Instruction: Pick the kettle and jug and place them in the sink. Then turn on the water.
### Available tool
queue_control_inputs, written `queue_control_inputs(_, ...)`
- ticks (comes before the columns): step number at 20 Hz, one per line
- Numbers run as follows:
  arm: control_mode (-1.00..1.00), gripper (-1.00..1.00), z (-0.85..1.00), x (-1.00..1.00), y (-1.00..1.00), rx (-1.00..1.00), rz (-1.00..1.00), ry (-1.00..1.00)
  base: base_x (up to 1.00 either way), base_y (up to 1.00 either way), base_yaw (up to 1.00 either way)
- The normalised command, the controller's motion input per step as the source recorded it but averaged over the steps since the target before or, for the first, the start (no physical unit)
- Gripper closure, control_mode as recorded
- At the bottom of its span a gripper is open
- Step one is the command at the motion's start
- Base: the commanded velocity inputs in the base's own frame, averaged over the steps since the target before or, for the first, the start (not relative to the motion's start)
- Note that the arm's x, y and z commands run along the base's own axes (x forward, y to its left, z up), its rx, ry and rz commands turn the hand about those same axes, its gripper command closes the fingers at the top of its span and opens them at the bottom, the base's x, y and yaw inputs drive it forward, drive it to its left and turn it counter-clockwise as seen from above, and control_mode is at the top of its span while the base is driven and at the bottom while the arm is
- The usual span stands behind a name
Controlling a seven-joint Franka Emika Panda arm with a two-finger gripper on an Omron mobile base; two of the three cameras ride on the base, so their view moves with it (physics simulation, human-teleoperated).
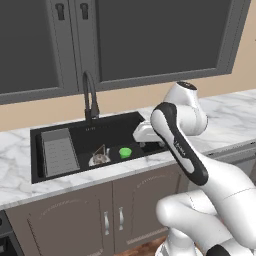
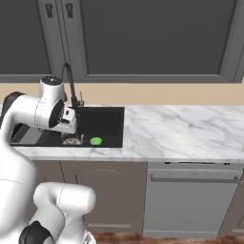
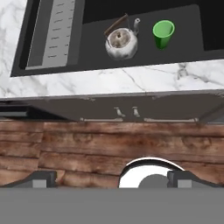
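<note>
one squat silver kettle (image 3: pixel 121 43), wire handle, in black sink (image 3: pixel 140 52).

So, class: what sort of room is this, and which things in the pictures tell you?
A kitchen, most likely a rendered one. A black sink with a tall dark faucet is sunk in a white marble counter, cabinets stand below, and a silver kettle sits in the basin.

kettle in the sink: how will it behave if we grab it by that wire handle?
The kettle looks rigid metal, so it should not deform. Its thin arched handle leans to one side, so it may pivot and let the body swing. The squat rounded body sits low in the sink, so a push would probably slide it rather than tip it.
</note>
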Motion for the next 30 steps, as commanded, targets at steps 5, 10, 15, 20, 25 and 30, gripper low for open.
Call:
queue_control_inputs(5,-1.00,-1.00,0.00,-0.20,0.00,-0.09,0.03,0.00,0.00,0.00,0.00)
queue_control_inputs(10,-1.00,-1.00,0.00,0.00,0.00,0.00,0.00,0.00,0.00,0.00,0.00)
queue_control_inputs(15,-1.00,-1.00,0.00,0.00,0.00,0.00,0.00,0.00,0.00,0.00,0.00)
queue_control_inputs(20,1.00,-1.00,0.00,0.00,0.00,0.00,0.00,0.00,-0.06,0.00,0.00)
queue_control_inputs(25,1.00,-1.00,0.00,0.00,0.00,0.00,0.00,0.00,-0.26,-0.16,-0.71)
queue_control_inputs(30,1.00,-1.00,0.00,0.00,0.00,0.00,0.00,0.00,0.00,0.00,-0.97)
